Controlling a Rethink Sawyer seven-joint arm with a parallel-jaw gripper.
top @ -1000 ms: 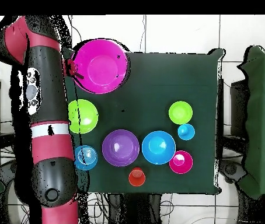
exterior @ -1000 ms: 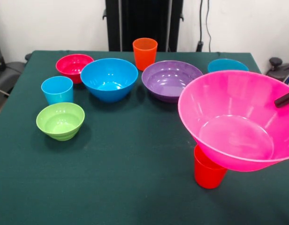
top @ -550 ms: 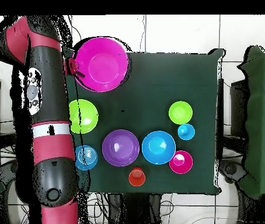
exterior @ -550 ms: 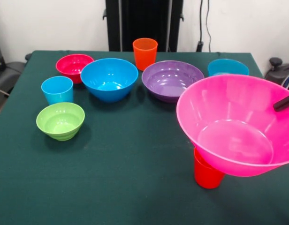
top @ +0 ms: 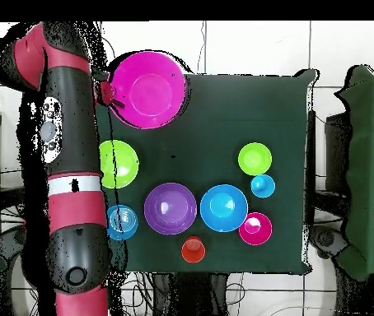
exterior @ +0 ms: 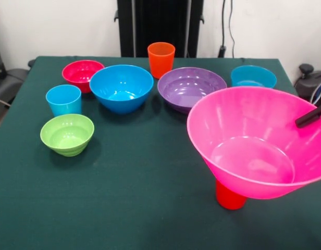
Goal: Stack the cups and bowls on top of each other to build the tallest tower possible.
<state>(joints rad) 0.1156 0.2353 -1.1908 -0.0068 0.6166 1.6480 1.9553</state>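
Here my claw (exterior: 312,115) pinches the side rim of the hot pink bowl (exterior: 254,143), held tilted over the red cup (exterior: 229,196), likely so it can seat there as a wide tier. Close together on the surface (exterior: 139,198) wait the purple bowl (exterior: 192,87), blue bowl (exterior: 121,86), orange cup (exterior: 160,58).

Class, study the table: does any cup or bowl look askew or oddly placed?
Yes. The large hot pink plastic bowl is tilted, its opening tipped toward the camera, above the small red plastic cup, gripped at its rim by the gripper. Every other piece stands upright on the green tablecloth.
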